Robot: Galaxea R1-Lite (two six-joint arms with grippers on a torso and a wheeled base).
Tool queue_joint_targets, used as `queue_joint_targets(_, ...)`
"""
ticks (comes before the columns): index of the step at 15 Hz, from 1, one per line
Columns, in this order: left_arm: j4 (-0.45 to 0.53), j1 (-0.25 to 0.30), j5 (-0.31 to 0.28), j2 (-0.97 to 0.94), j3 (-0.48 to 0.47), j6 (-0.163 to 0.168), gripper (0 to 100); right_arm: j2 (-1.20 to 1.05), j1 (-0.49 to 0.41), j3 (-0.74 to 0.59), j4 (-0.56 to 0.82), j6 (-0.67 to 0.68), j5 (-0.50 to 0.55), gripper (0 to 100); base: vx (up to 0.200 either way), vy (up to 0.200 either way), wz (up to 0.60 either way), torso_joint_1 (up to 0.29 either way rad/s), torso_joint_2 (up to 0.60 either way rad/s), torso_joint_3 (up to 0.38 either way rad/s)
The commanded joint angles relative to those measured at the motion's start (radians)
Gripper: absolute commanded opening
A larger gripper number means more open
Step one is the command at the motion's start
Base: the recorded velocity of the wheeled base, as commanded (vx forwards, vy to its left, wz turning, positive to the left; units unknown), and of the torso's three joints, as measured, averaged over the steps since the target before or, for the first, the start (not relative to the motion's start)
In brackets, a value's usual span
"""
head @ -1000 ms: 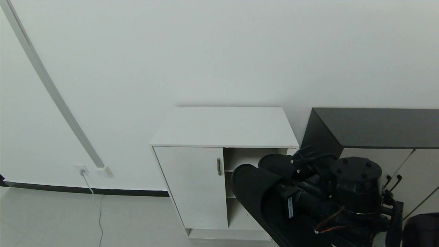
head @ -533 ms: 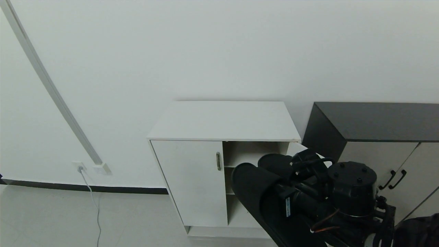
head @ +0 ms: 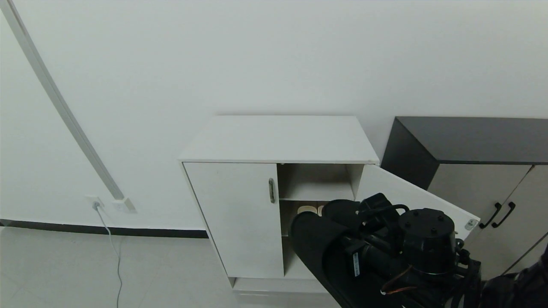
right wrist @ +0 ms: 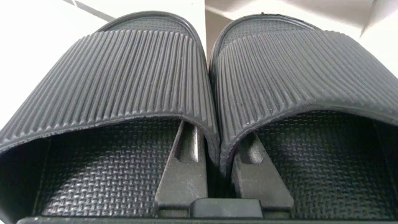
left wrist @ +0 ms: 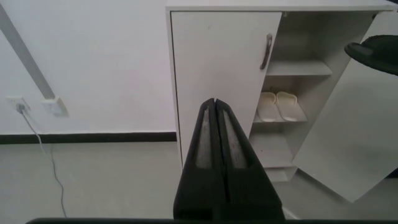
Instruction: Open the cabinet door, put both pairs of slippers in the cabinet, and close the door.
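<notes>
Cabinet [head: 278, 141], white, stands against the wall [head: 257, 64] beside a dark sideboard [head: 471, 141]; its right door [head: 411, 201] hangs open, its left door [head: 233, 218] shut. Black slippers [head: 319, 239], pinched side by side in the right jaws, hang before the opening, hiding its lower part. Beige slippers [left wrist: 281, 106] lie on the middle shelf [left wrist: 283, 121]. Left jaws are pressed together, empty, facing the shut door.

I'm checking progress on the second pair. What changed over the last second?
The camera moved closer to the cabinet, so the open door and the pale slippers on its shelf came into sight. Nothing was grasped or released: the right gripper still holds the black slippers before the opening, and the left door stays shut.
</notes>
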State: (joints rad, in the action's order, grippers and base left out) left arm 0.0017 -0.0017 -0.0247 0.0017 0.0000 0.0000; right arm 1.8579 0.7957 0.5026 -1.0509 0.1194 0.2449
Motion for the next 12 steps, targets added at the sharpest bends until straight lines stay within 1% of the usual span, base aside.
queue_joint_targets(1,0.0,0.0,0.0,0.0,0.0,0.0,0,0.003,0.0,-0.001,0.0,-0.007,0.001,0,0.0,0.0,0.0,-0.207,0.5,0.286)
queue_joint_targets(12,0.0,0.0,0.0,0.0,0.0,0.0,0,0.007,0.0,-0.007,-0.034,-0.015,0.001,0,0.0,0.0,0.0,-0.213,0.53,0.318)
